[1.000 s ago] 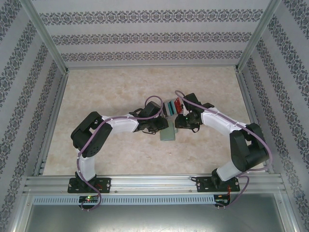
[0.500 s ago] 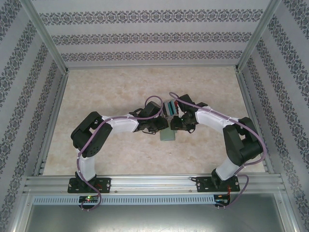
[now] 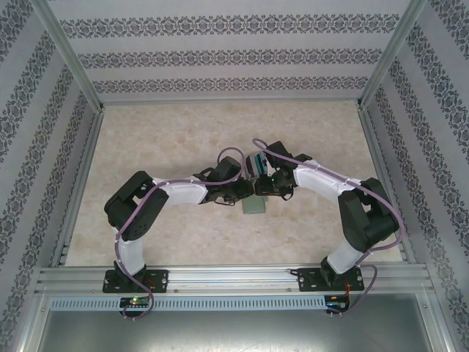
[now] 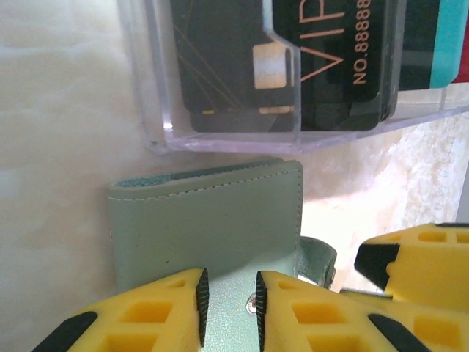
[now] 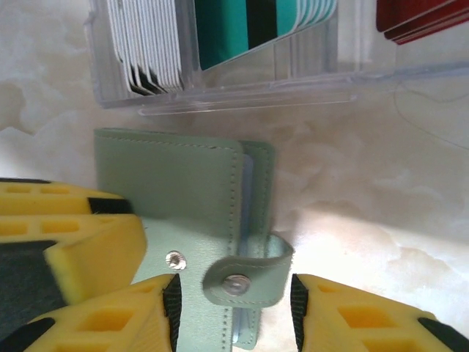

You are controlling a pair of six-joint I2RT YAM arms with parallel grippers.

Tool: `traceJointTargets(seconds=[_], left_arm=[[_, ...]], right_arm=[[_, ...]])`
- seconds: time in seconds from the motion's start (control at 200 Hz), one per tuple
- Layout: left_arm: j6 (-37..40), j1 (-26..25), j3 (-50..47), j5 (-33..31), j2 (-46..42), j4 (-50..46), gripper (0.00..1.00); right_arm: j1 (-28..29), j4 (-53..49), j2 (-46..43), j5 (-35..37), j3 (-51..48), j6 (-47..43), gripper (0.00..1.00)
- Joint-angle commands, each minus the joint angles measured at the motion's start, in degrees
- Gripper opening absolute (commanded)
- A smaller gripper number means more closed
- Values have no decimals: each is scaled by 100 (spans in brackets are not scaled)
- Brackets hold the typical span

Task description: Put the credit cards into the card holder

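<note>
The card holder (image 3: 254, 207) (image 4: 212, 220) (image 5: 176, 176) is a closed grey-green wallet lying flat on the table. Its snap strap (image 5: 245, 275) is undone and curls off the right edge. My left gripper (image 4: 229, 302) (image 3: 245, 192) rests over the cover with its jaws a little apart, the bare snap stud (image 4: 251, 303) showing between them. My right gripper (image 5: 234, 312) (image 3: 265, 187) is open and straddles the strap, with a gap on each side. The credit cards stand in a clear tray just beyond: dark ones (image 4: 220, 66), a black VIP card (image 4: 337, 51), a teal one (image 5: 242, 29) and red ones (image 5: 418, 18).
The clear slotted tray (image 3: 258, 161) (image 4: 220, 139) (image 5: 242, 99) stands right behind the wallet, almost touching it. The two grippers sit close together, one yellow finger of each showing in the other's wrist view (image 4: 410, 257) (image 5: 73, 235). Metal rails and patterned walls (image 3: 44, 147) border the marble tabletop.
My right arm has swung left over the tray's near side and down to the wallet, its jaws a touch wider. The left gripper has hardly moved.
</note>
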Motion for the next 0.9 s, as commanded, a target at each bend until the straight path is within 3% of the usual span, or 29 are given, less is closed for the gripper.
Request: traceJointTargets(seconds=[0.0,0.175,0.48,0.689,0.759,0.894], left_arm=[[-100,-91,-200,-260,-376,180,29],[-21,-91,-335,-377,-658,148,33],[-280,-13,-943,-1121,-1311,-63,30],[-294,23,-894,-917,-1197,-20,30],[-253,23,-824,-844,-1138,-16,30],[-191,23,-704,-671,-975,-22,30]], right_arm=[[125,-244,178,377,244,-54,45],[287,-461,335,597,474,-153,46],[526,-690,613,989,695,-258,46],[594,-778,695,1240,792,-315,34],[618,-787,644,1343,782,-316,26],[627,-813,537,1454,760,-308,26]])
